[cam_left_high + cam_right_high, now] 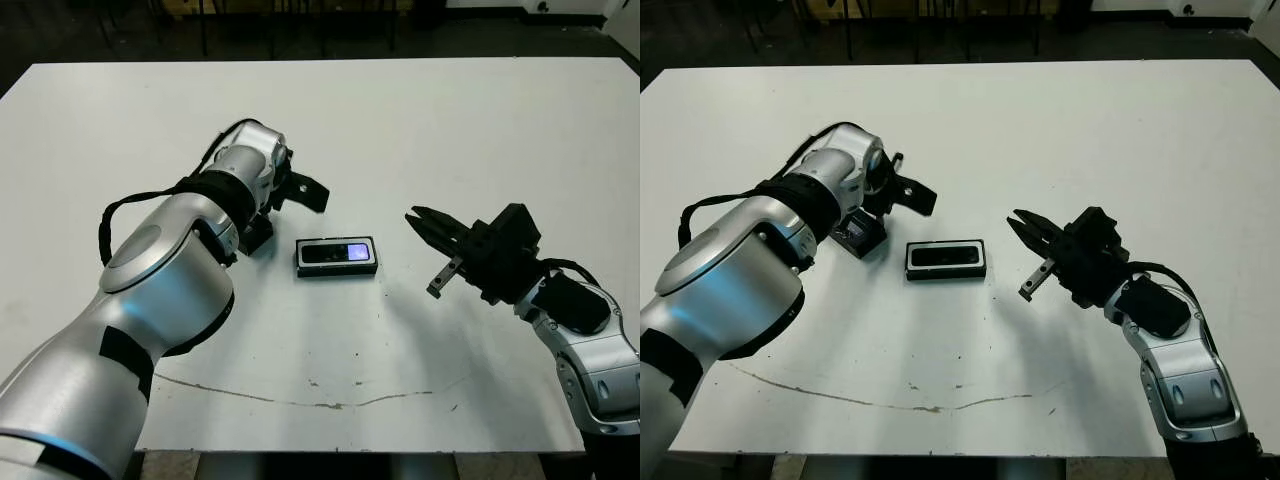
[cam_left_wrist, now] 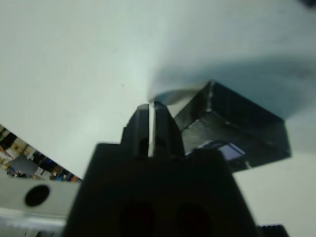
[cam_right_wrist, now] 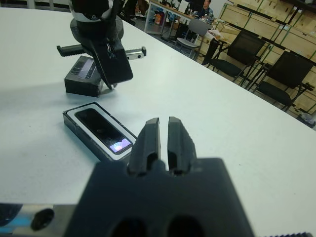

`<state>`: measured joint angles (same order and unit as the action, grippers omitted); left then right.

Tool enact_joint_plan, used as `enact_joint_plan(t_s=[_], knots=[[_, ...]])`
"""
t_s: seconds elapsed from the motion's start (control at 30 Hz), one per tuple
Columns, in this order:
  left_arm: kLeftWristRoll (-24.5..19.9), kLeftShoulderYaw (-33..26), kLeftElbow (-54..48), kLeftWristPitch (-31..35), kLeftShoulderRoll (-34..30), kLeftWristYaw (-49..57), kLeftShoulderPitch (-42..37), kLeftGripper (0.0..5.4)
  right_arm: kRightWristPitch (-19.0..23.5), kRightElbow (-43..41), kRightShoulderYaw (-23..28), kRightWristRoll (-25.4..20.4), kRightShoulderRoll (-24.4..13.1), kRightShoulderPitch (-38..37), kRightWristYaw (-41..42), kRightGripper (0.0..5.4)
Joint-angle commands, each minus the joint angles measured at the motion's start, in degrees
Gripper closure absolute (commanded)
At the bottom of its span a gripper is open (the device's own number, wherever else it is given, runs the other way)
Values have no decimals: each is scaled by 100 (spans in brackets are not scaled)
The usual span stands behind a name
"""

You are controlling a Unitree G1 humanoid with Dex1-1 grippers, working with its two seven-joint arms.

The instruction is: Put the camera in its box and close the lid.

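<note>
Camera (image 1: 337,252) lies flat inside the box (image 1: 336,269), mid bench (image 1: 450,130), its bluish window toward the right end effector (image 1: 432,256). Lid (image 1: 860,238) sits on the bench just left of the box, apart from it, w/ the left end effector (image 3: 114,74) right over it. Left fingers (image 2: 153,128) are nearly closed, nothing between them. Right end effector hovers right of the box, fingers (image 3: 168,140) nearly closed w/ a thin gap, holding nothing.

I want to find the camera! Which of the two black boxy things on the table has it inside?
The box in the middle, between the two grippers. The camera lies in its white lining. The other, the lid, sits by the left gripper.
</note>
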<state>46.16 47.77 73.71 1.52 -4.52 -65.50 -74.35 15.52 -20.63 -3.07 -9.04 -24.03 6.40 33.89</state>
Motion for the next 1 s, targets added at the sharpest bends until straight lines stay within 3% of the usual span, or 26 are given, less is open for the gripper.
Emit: enact_joint_plan(t_s=[0.03, 0.1, 0.17, 0.37, 0.57, 1.0], knots=[[161, 195, 111, -441, -62, -419, 168, 540, 164, -62, -20, -4, -67, -82, -41, 539], [44, 66, 24, -767, -202, -492, 183, 540, 113, -38, -29, 4, -90, -79, -9, 539], [-33, -42, 37, -631, -228, -674, 161, 540, 144, -66, -35, 17, -114, -84, -14, 539], [100, 66, -268, -811, -443, -833, 252, 540, 150, -107, -39, 76, -159, -86, -37, 539], [-291, -151, -1283, -1411, -1073, -1386, 678, 540, 258, -165, -1, 25, -179, -89, -34, 539], [-370, -257, -2886, -378, -1934, -2250, 1430, 540, 171, -142, 5, 75, -241, -130, -31, 539]])
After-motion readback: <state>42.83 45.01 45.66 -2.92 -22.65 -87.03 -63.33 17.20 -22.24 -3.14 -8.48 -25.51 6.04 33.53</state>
